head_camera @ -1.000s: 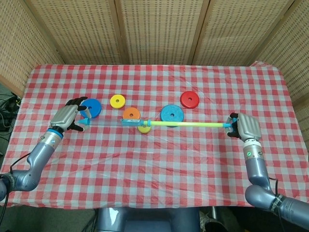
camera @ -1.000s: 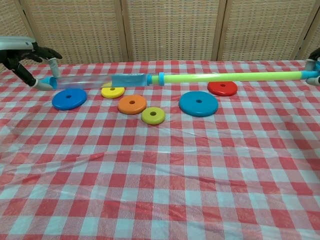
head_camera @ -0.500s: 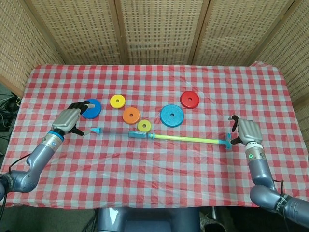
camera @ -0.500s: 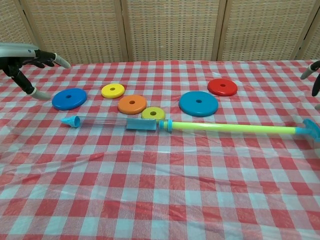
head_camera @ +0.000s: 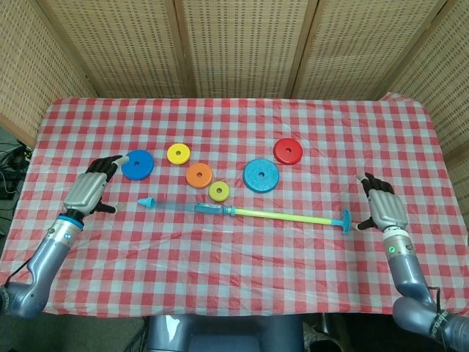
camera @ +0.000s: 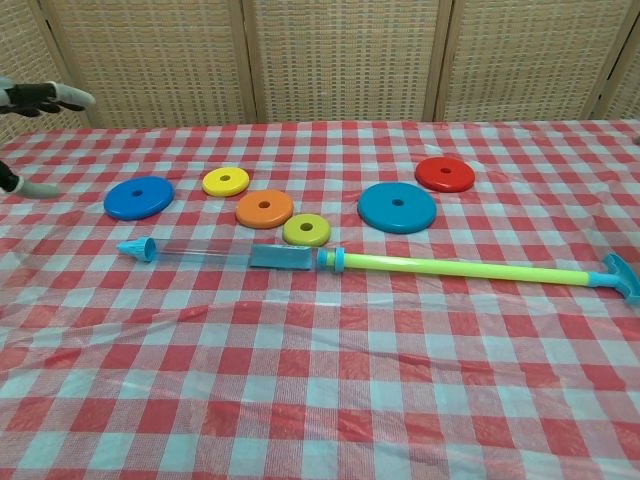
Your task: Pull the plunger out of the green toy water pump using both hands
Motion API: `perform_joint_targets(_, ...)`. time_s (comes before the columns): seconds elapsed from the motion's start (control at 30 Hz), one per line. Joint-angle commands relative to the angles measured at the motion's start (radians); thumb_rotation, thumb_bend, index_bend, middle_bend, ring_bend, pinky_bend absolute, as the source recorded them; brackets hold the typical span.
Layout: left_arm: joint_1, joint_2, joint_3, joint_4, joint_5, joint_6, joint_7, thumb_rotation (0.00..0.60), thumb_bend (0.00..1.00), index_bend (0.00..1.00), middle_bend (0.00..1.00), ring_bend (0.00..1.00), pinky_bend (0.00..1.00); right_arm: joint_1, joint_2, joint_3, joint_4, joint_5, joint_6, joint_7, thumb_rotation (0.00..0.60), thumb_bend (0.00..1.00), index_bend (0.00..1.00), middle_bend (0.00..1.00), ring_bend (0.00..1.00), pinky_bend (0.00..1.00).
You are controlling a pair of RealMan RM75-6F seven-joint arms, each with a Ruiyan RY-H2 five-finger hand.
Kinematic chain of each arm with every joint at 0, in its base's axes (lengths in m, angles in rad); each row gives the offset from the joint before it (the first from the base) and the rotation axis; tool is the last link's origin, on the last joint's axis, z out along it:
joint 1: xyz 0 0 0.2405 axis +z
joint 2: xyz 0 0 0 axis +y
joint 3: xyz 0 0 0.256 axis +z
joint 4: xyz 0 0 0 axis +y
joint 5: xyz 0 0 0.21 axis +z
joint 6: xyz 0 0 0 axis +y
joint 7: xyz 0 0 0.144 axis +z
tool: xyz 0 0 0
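The toy water pump (head_camera: 176,206) (camera: 215,253) lies flat on the checked tablecloth, a clear tube with a blue nozzle at its left end. Its green plunger rod (head_camera: 286,215) (camera: 460,268) sticks far out to the right and ends in a blue T-handle (head_camera: 345,220) (camera: 622,275). My left hand (head_camera: 88,192) hovers open left of the nozzle, apart from it; only its fingertips (camera: 45,96) show in the chest view. My right hand (head_camera: 382,209) is open just right of the handle, not touching it.
Several coloured discs lie behind the pump: blue (head_camera: 136,164), yellow (head_camera: 178,153), orange (head_camera: 198,174), a small yellow one (head_camera: 218,191) close to the tube, a large blue one (head_camera: 261,174) and red (head_camera: 288,151). Wicker screens stand behind the table.
Both hands let go of the pump, which dropped from the air onto the cloth. The hands then drew back outward and opened; the pump settled slightly nearer to me.
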Motion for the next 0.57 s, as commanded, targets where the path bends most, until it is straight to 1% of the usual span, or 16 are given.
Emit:
perform_joint_targets(0.03, 0.150, -0.039, 0.076, -0.028, 0.102, 0.249, 0.161, 0.600, 0.13, 0.00, 0.00, 0.00, 0.00, -0.104, 0.002, -0.076, -0.005, -0.143, 0.150, 0.014, 0.600, 0.11, 0.00, 0.00, 0.00, 0.00)
perform_joint_targets(0.1, 0.211, -0.049, 0.108, -0.052, 0.122, 0.328, 0.197, 0.600, 0.10, 0.00, 0.00, 0.00, 0.00, -0.154, -0.010, -0.111, -0.008, -0.229, 0.234, 0.022, 0.600, 0.10, 0.00, 0.00, 0.00, 0.00)
perform_joint_targets(0.23, 0.291, -0.049, 0.158, -0.037, 0.167, 0.395, 0.170, 0.600, 0.09, 0.00, 0.00, 0.00, 0.00, -0.242, -0.034, -0.167, 0.024, -0.383, 0.370, 0.062, 0.600, 0.09, 0.00, 0.00, 0.00, 0.00)
perform_joint_targets(0.3, 0.324, -0.045, 0.177, -0.024, 0.189, 0.423, 0.149, 0.600, 0.09, 0.00, 0.00, 0.00, 0.00, -0.274, -0.035, -0.189, 0.029, -0.433, 0.407, 0.082, 0.600, 0.09, 0.00, 0.00, 0.00, 0.00)
perform_joint_targets(0.43, 0.376, -0.046, 0.191, 0.015, 0.237, 0.479, 0.102, 0.600, 0.09, 0.00, 0.00, 0.00, 0.00, -0.324, -0.040, -0.209, 0.046, -0.518, 0.473, 0.123, 0.600, 0.09, 0.00, 0.00, 0.00, 0.00)
perform_joint_targets(0.57, 0.404, -0.044, 0.184, 0.033, 0.256, 0.504, 0.078, 0.600, 0.09, 0.00, 0.00, 0.00, 0.00, -0.358, -0.051, -0.214, 0.063, -0.584, 0.521, 0.159, 0.600, 0.09, 0.00, 0.00, 0.00, 0.00)
